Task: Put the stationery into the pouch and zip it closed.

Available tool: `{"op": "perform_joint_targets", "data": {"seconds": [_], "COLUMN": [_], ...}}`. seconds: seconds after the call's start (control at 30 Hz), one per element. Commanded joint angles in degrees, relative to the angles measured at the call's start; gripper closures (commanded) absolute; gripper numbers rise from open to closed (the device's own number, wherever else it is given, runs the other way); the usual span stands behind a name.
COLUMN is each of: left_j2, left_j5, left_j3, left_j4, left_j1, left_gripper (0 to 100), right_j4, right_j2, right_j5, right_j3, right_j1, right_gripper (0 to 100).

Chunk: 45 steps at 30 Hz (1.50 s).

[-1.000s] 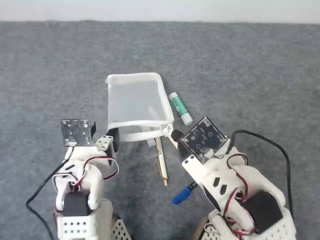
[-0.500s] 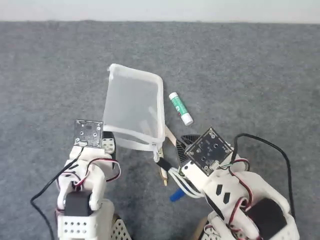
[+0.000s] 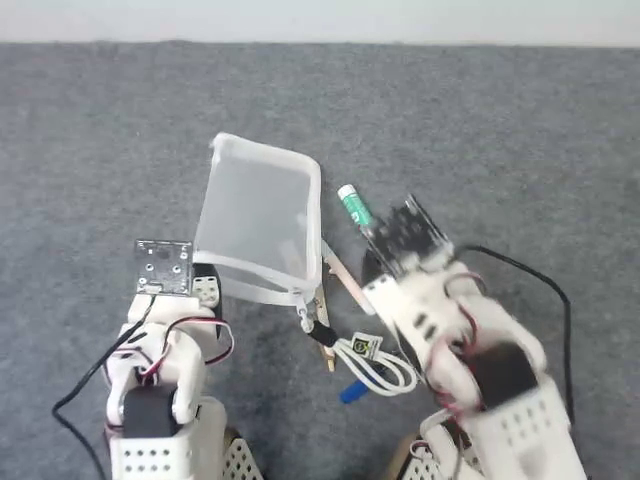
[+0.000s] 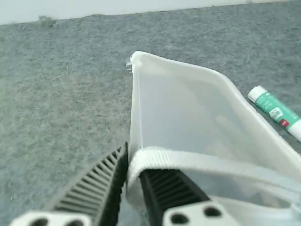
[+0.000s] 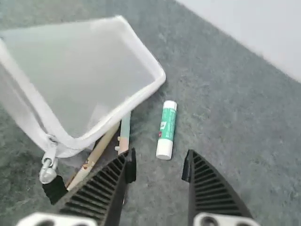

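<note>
The left gripper (image 4: 133, 162) clamped the rim of the translucent white mesh pouch (image 4: 188, 113); the right gripper (image 5: 158, 165) hung spread apart near the green-and-white glue stick (image 5: 166, 129).

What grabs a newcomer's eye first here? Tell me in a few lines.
A translucent white pouch sits in the middle of the grey carpet, its rim pinched in the left pincer. Beside the pouch lies a green-and-white glue stick, just ahead of the open right pincer.
</note>
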Motion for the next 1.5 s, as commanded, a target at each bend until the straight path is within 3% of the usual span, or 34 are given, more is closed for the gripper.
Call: {"op": "perform_joint_targets", "data": {"seconds": [0.0,0.3,0.8,1.1,1.33,1.47], "left_j2": [-0.09,0.00,1.58,28.22,52.04,62.95], "left_j5": [1.23,-0.35,-1.67,-1.23,1.41,1.41], "left_j3": [-4.00,-9.19,-26.07,-49.10,-69.58,-75.91], "left_j4": [0.09,0.70,9.05,15.56,29.54,32.26], "left_j1": [-1.05,-4.40,-4.40,-4.13,-4.40,-4.57], "left_gripper": [99,99,99,99,99,99], "right_j4": [-3.74,-7.08,-10.68,-12.26,-12.26,-12.26], "right_j2": [7.69,24.40,40.13,41.63,41.63,41.63], "right_j5": [-0.35,-3.52,-4.40,-4.48,-4.48,-4.48], "right_j3": [-1.32,-6.68,-12.22,-12.13,-12.13,-12.04], "right_j1": [1.19,3.56,6.02,7.96,8.04,8.04], "right_gripper": [84.6,84.6,84.6,84.6,84.6,84.6]}}
